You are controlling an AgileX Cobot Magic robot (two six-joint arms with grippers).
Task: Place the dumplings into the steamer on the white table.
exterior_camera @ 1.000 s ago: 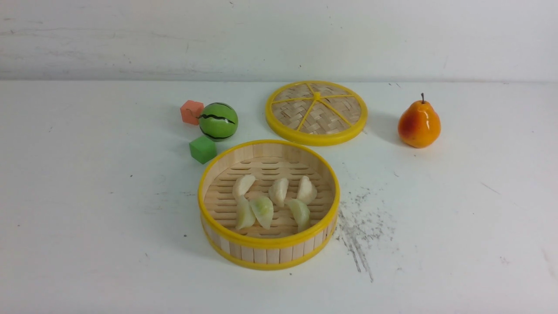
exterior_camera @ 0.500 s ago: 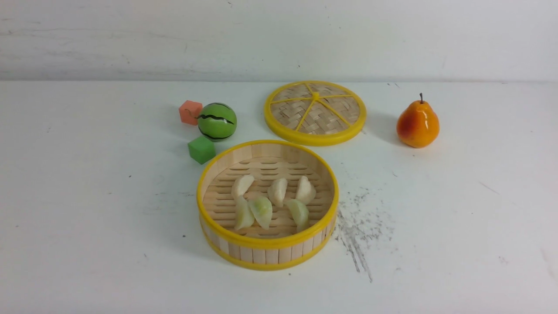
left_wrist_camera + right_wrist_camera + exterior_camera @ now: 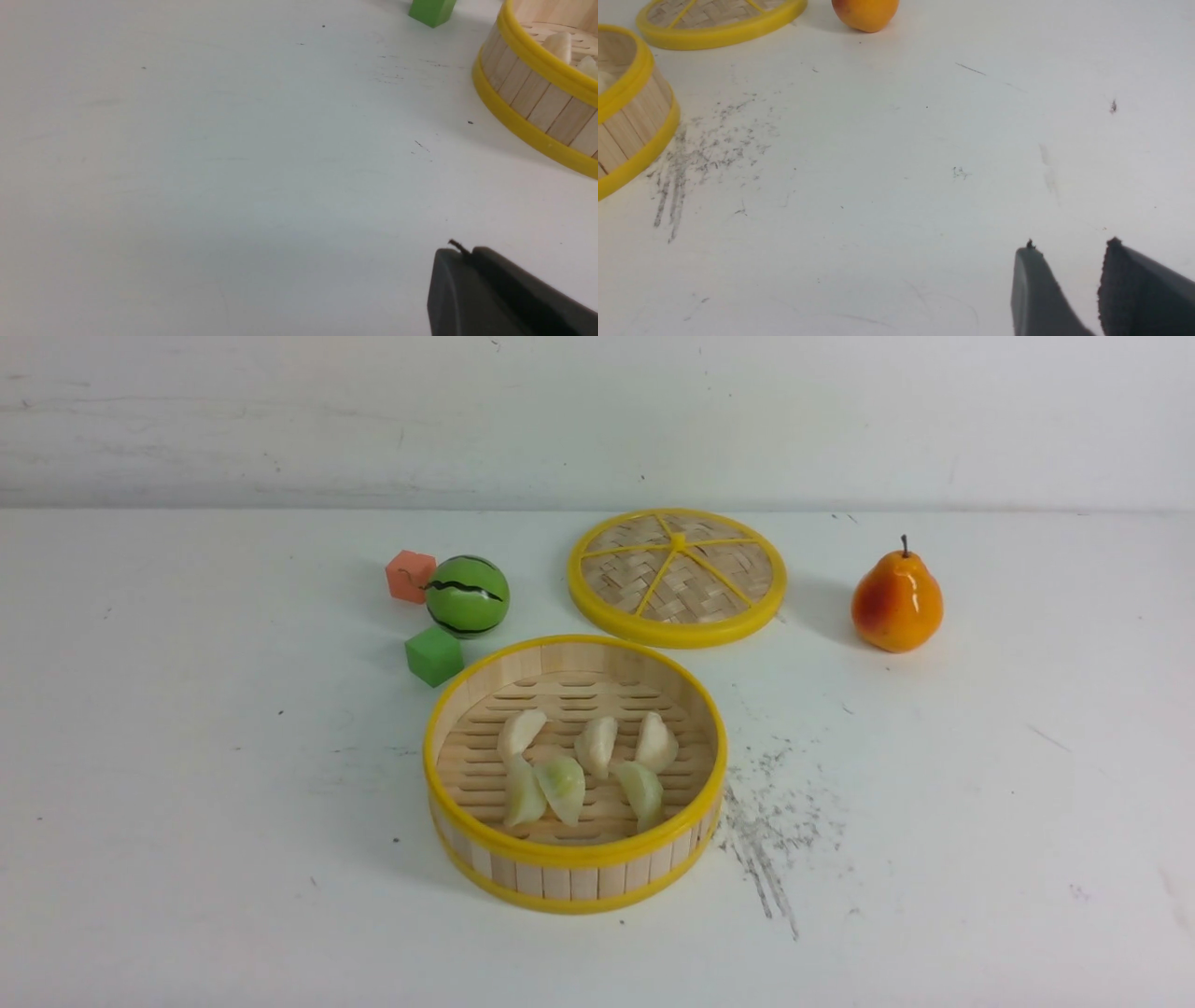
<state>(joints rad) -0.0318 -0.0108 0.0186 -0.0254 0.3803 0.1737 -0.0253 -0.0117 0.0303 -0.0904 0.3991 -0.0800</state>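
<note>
The steamer (image 3: 569, 877) stands in the middle of the white table (image 3: 187, 803). Several dumplings (image 3: 560, 787) lie on its slatted floor, pale cream, some tinged green. No gripper shows in the front view. In the left wrist view my left gripper (image 3: 465, 252) is shut and empty above bare table, well clear of the steamer (image 3: 528, 98), where two dumplings show over the rim. In the right wrist view my right gripper (image 3: 1071, 245) is open and empty above bare table, far from the steamer (image 3: 630, 126).
Behind the steamer lies the flat woven lid (image 3: 677, 577). A green cube (image 3: 434, 656), a toy watermelon (image 3: 467, 595) and an orange cube (image 3: 411, 576) sit at the back left. A pear (image 3: 896, 600) stands at the back right. Dark scratch marks (image 3: 770, 831) lie right of the steamer.
</note>
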